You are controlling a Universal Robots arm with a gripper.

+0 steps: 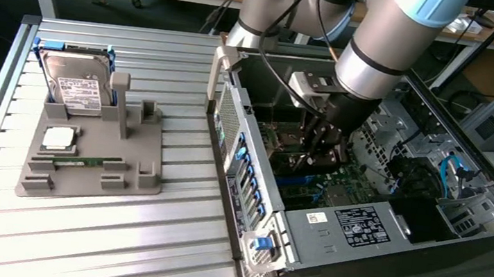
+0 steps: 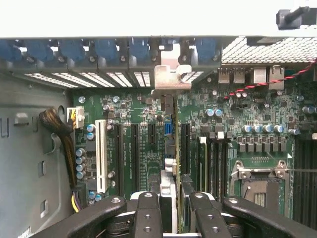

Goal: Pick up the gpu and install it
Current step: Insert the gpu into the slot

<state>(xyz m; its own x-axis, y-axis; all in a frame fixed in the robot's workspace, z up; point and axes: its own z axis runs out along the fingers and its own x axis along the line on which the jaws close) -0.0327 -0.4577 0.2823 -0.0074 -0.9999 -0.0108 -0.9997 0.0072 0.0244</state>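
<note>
My gripper [image 2: 172,210] is shut on the gpu [image 2: 169,116], a thin dark card seen edge-on between the two black fingers [image 2: 147,213]. Its silvery end bracket [image 2: 171,74] sits against the row of rear slot openings in the case wall. The card hangs over the green motherboard [image 2: 143,144], in line with the long black expansion slots [image 2: 134,153]; I cannot tell whether it is seated. In the exterior view the gripper [image 1: 325,154] reaches down into the open computer case [image 1: 252,181].
A grey fixture tray [image 1: 90,162] on the slatted table holds a silver hard drive [image 1: 76,87], a processor chip [image 1: 58,136] and a green memory stick [image 1: 82,159]. Inside the case are blue cables [image 1: 452,176], a labelled power supply [image 1: 359,224], memory slots [image 2: 208,158] and a brown cable bundle [image 2: 62,134].
</note>
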